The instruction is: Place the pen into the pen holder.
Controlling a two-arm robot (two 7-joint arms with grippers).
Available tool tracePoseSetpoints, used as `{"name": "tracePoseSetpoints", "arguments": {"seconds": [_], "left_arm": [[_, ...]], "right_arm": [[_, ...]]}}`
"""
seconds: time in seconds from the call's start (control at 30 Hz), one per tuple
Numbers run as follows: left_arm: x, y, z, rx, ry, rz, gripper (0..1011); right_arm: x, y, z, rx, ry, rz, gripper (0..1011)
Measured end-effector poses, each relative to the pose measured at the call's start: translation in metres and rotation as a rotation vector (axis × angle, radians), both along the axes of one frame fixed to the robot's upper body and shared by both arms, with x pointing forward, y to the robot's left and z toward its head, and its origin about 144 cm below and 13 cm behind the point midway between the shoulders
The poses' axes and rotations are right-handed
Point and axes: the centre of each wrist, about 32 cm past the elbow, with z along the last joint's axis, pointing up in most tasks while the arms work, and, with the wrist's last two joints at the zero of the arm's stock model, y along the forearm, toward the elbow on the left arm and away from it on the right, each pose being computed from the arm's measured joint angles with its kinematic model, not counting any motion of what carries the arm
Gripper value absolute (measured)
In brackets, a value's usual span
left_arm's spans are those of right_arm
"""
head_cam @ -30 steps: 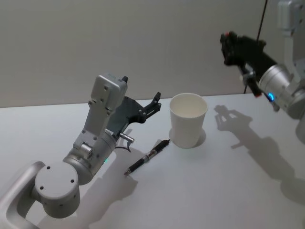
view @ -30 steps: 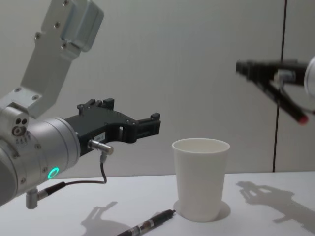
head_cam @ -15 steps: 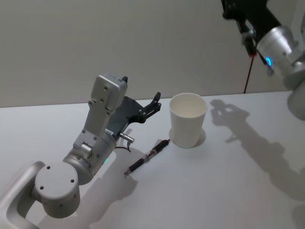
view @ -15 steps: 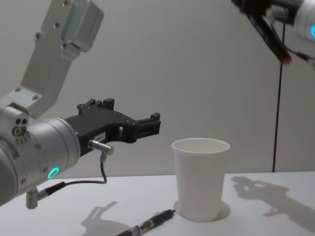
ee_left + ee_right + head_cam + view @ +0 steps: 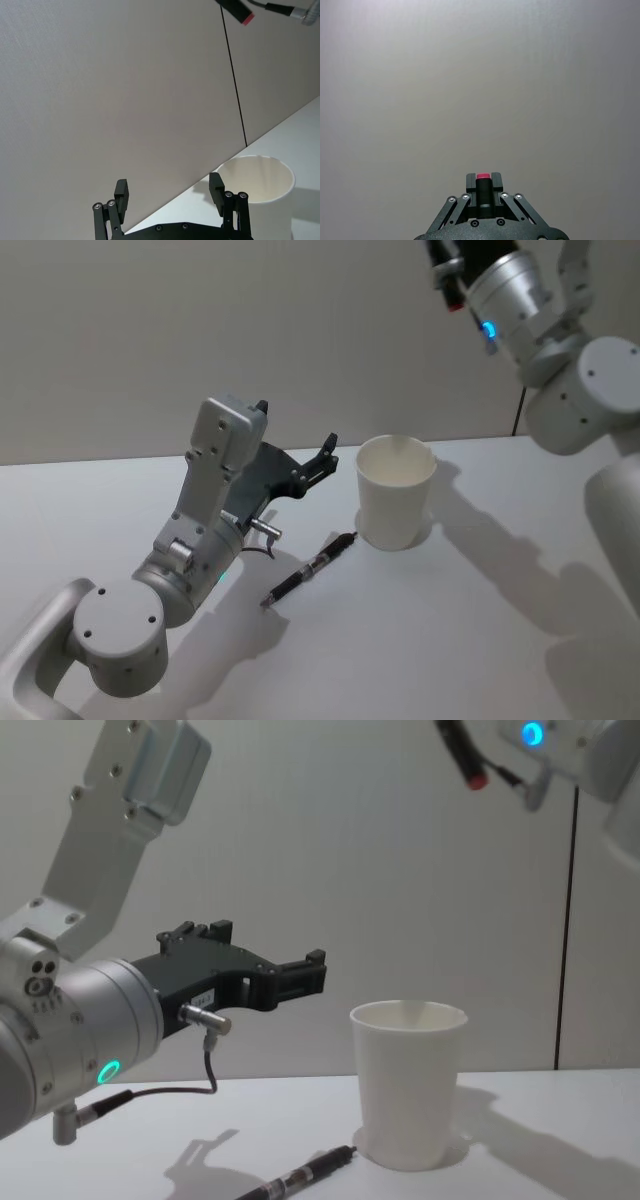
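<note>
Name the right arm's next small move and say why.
Probably lower the right tool, shut on the black red-tipped pen, toward the open mouth of the white tapered paper cup: the pen hangs high up, red end downward, well clear of the rim.

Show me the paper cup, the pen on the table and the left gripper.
paper cup (image 5: 393, 510), head view, outer wall.
pen on the table (image 5: 310, 568), head view, middle of barrel.
left gripper (image 5: 169, 185), left wrist view, midway between fingertips.
</note>
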Motion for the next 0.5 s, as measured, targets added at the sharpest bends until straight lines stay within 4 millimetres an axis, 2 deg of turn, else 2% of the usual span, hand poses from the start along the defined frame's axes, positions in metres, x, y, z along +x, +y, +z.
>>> {"name": "tracePoseSetpoints", "arguments": {"seconds": [0.2,0.5], "left_arm": [[0.0,0.0,0.0,0.0,0.0,0.0,1001],[0.0,0.0,0.0,0.0,0.0,0.0,1001]], "right_arm": [[0.006,0.016,-0.01,-0.02,0.001,0.026,168],[0.004,0.02,-0.026,-0.043,0.026,0.024,168]]}}
